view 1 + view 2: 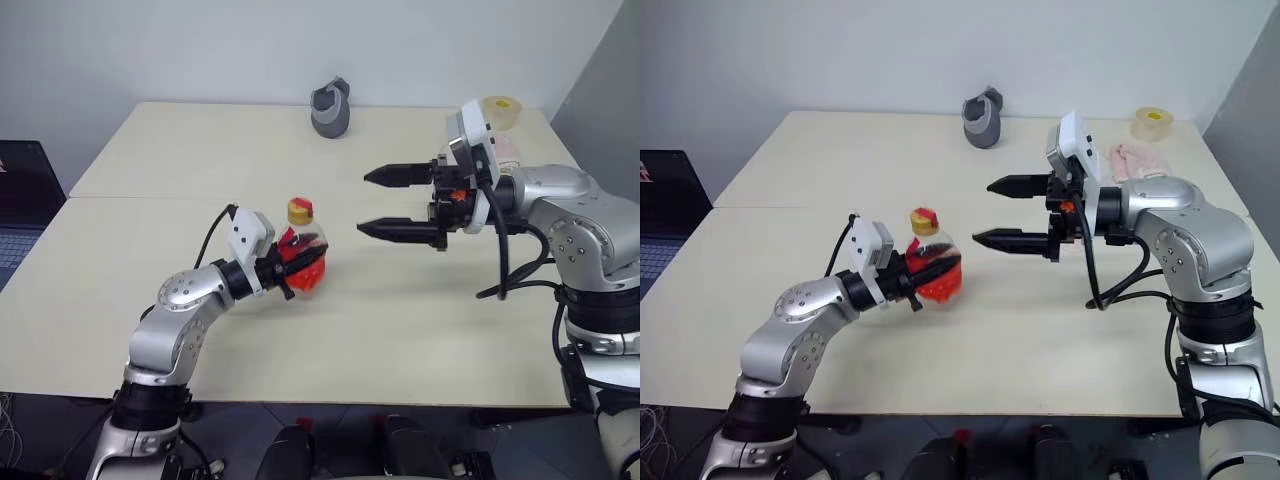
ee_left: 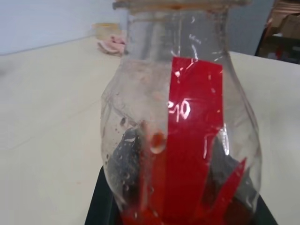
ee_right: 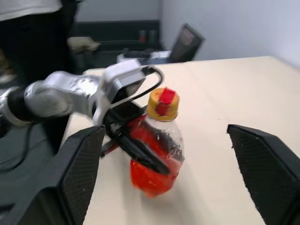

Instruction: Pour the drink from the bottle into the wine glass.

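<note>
Between the left gripper fingers, clamped upright, the bottle; right gripper wide apart, just beside.

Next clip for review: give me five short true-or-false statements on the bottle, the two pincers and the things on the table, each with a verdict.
1. The left pincer is shut on the bottle. True.
2. The right pincer grips the bottle's cap. False: its fingers stand wide open, clear of the bottle, holding nothing.
3. The cap is on the bottle. True.
4. The bottle is full to the neck with the drink. False: the red-orange liquid fills the lower part; the upper part is clear.
5. A roll of tape lies at the table's far right corner. True.
</note>
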